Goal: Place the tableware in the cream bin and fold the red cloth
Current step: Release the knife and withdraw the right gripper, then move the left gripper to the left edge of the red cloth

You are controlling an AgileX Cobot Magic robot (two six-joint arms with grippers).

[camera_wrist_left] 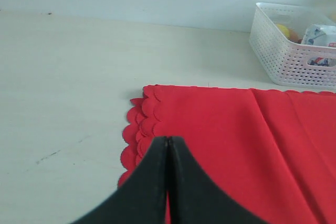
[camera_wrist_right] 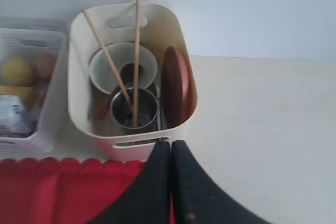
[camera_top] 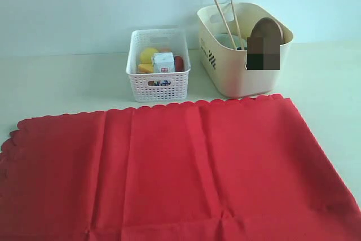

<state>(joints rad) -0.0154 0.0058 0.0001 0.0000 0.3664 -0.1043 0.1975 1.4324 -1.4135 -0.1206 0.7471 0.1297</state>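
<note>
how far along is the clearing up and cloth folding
Done: the chopsticks, bowl, steel cup and brown plate sit in the cream bin; no tableware shows on the table. In hand: nothing; left tool and right tool are shut, empty, in the air well above the table. Left: the fold, since the cloth lies flat and open.

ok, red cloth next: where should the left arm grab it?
Pinch the red cloth at a corner of its scalloped short edge, from above on the left. It lies flat on the table, so only the edge gives a lip. The left gripper is shut, so probably open first.
</note>
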